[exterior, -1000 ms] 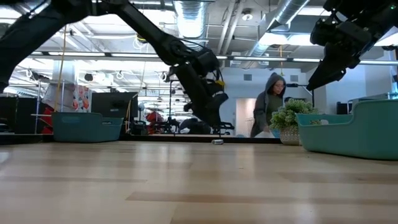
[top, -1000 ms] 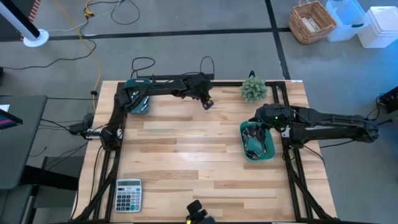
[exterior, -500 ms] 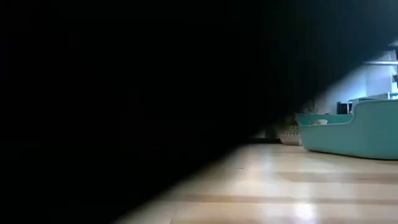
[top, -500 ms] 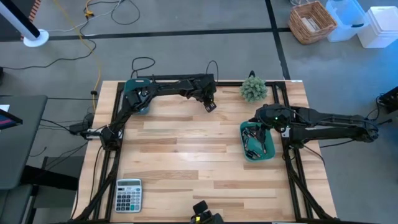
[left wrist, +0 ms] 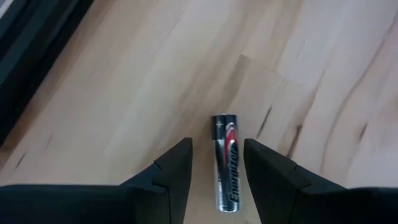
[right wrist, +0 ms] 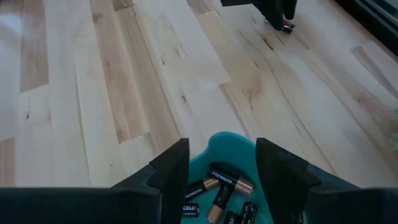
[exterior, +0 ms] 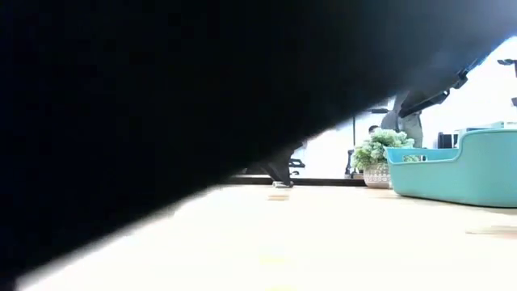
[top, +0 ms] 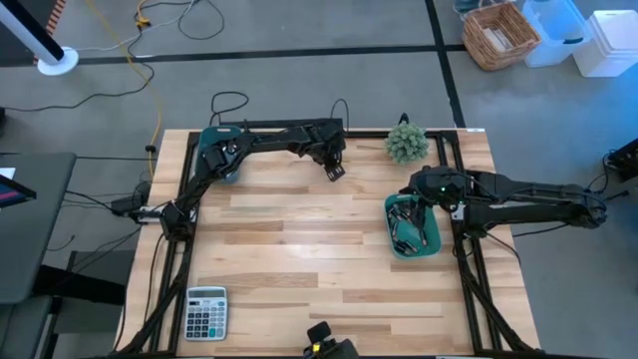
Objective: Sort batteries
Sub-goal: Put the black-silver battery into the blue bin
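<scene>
Because the left hand (left wrist: 216, 163) stood low over the far part of the worktop (top: 299, 249) with its two fingers straddling a single battery (left wrist: 226, 163) lying flat on the wood, the main risk looked to be a bad pinch. The fingers were part open, one on each side of the cell, and nothing showed them pressing on it, so it was not yet held. A round cell on bare wood would probably roll or squirt out if one finger met it before the other, or if the fingers closed only on its near end.

That battery was slim, black and silver with a red mark and printed lettering, its capped end pointing away from the wrist.

The right hand (right wrist: 216, 163) hovered over the teal bin (top: 433, 242) at the right side of the worktop, fingers part open and holding nothing. Inside lay a heap of batteries (right wrist: 219, 186), dark with copper-coloured ends, crossing one another. I judged that a grab into that pile could pick up two at once, or nudge neighbours so they jam.

A second teal bin (top: 225, 171) sat at the far left corner, and a calculator (top: 205, 312) lay well apart near the front.
</scene>
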Motion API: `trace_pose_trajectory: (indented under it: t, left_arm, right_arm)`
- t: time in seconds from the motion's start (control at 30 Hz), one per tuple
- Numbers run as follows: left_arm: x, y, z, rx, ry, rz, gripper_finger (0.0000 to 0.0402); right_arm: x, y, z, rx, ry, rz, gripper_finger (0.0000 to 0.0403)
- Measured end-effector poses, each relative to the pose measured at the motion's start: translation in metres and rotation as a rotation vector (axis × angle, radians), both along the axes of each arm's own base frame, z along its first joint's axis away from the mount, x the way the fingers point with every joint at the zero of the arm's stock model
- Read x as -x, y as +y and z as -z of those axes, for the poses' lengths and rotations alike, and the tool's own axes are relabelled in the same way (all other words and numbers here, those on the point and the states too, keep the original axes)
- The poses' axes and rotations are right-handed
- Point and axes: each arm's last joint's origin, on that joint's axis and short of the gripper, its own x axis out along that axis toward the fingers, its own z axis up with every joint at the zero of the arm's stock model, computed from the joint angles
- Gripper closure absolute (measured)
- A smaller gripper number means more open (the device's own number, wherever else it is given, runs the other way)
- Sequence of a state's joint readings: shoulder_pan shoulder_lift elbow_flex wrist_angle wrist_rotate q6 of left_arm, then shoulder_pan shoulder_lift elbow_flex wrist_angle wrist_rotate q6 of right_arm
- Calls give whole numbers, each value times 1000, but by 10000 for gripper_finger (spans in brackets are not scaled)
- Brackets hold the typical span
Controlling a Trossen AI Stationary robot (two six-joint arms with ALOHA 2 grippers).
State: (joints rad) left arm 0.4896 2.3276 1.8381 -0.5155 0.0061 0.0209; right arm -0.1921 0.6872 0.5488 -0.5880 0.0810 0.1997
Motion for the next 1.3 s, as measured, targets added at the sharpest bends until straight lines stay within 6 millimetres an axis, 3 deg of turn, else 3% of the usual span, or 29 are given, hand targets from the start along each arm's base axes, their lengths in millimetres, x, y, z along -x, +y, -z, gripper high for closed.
trace_pose_trajectory:
  t: [1.3]
  left_arm:
    - [1,-4,2,-52,73,68,276]
  right_arm:
    - [0,0,0,-1,0,1,207]
